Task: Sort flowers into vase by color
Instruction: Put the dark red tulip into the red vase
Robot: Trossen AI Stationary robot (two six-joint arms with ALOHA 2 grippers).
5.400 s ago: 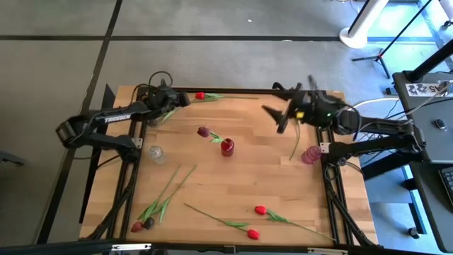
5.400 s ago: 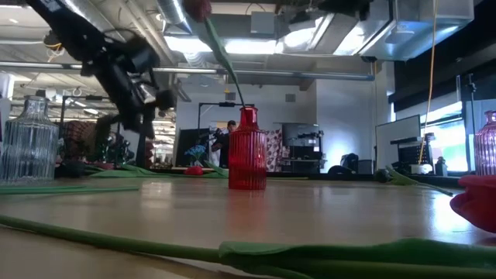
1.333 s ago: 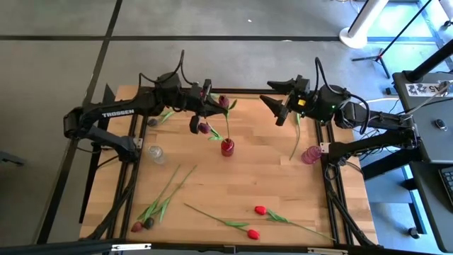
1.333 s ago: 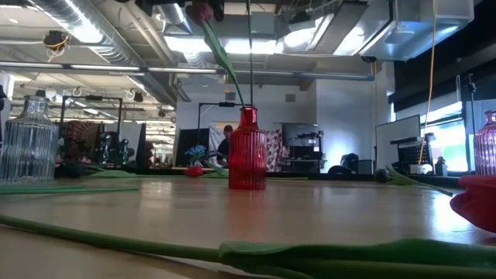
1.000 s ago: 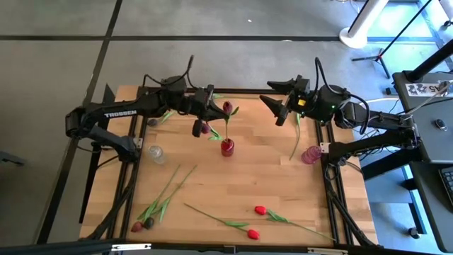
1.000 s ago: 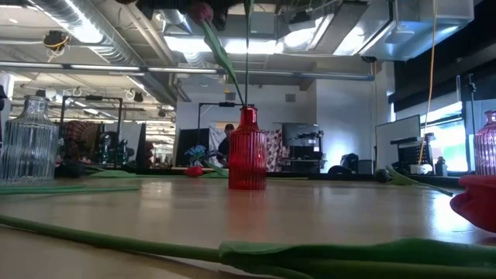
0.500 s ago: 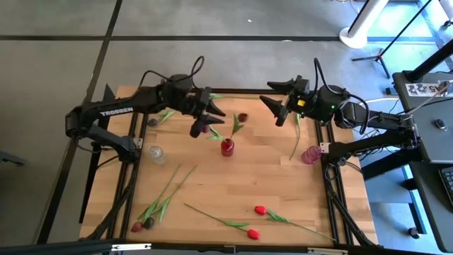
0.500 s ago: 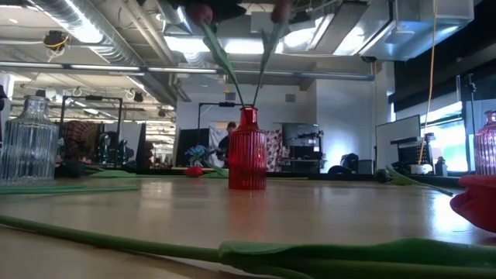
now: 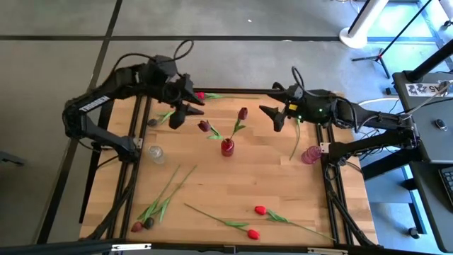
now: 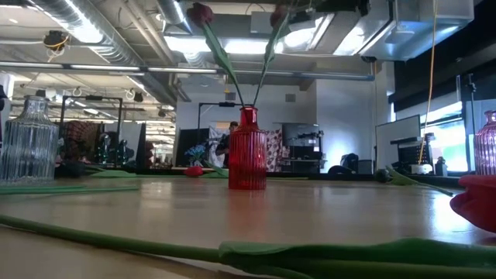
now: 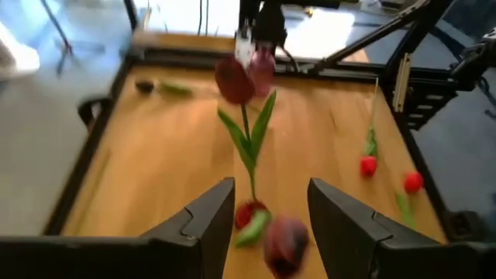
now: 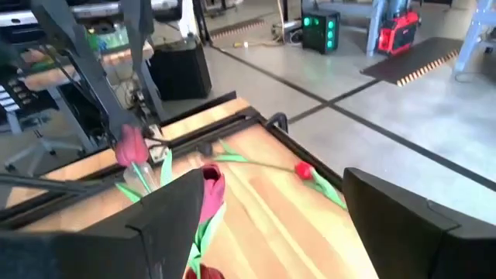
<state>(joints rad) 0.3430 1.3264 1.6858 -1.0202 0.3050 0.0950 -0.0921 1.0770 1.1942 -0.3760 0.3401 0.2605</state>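
Note:
A red ribbed vase (image 9: 227, 146) stands mid-table and holds two maroon tulips. Their stems stick into its neck, and their heads (image 9: 204, 126) (image 9: 243, 113) lean apart. My left gripper (image 9: 185, 108) hangs open to the vase's far left, touching nothing; in its wrist view both tulips (image 11: 235, 80) (image 11: 284, 242) stand beyond the open fingers (image 11: 209, 225). My right gripper (image 9: 271, 117) hangs open to the vase's far right, holding nothing. The low view shows the vase (image 10: 248, 151) with both stems rising from it.
A clear glass vase (image 9: 156, 153) stands at the left and a pink vase (image 9: 310, 154) at the right. Loose tulips (image 9: 297, 138) lie at the far edge (image 9: 200, 95), by the right arm, at the near left (image 9: 152, 211) and near the front (image 9: 256, 221).
My left gripper has opened and let go of the second maroon tulip. It has then drawn back up and toward the table's far left corner. The tulip has stayed with its stem in the red vase, its head tipped toward the right.

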